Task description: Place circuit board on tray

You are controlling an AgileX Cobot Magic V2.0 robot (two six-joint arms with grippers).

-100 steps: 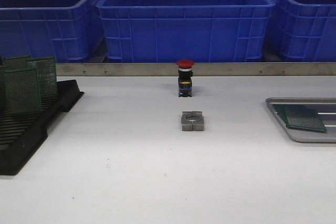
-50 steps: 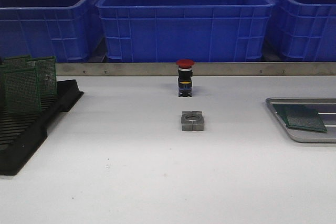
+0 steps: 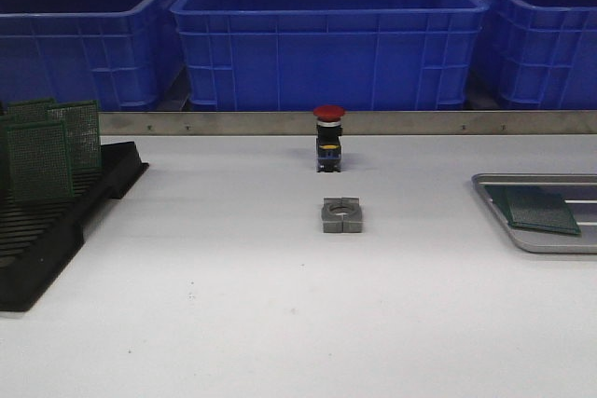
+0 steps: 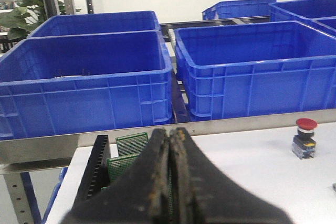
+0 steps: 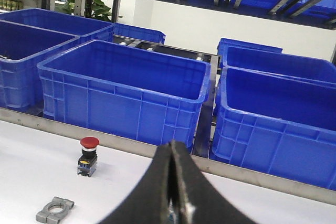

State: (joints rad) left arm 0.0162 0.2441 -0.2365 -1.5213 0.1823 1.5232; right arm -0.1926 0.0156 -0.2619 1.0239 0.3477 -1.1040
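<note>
Over the last second nothing shifted: we kept both jaws pressed together and empty, left gripper [image 4: 172,182] and right gripper [image 5: 172,192], far from the board [image 3: 534,209] lying flat in the tray [image 3: 522,236], so we judged placement done.

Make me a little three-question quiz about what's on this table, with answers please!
1. True or false: a green circuit board already lies on the metal tray.
2. What colour is the push button's cap?
3. The left pincer and right pincer are: A) both shut and empty, B) both open, C) each holding a board.

Key: 1 true; 2 red; 3 A.
</note>
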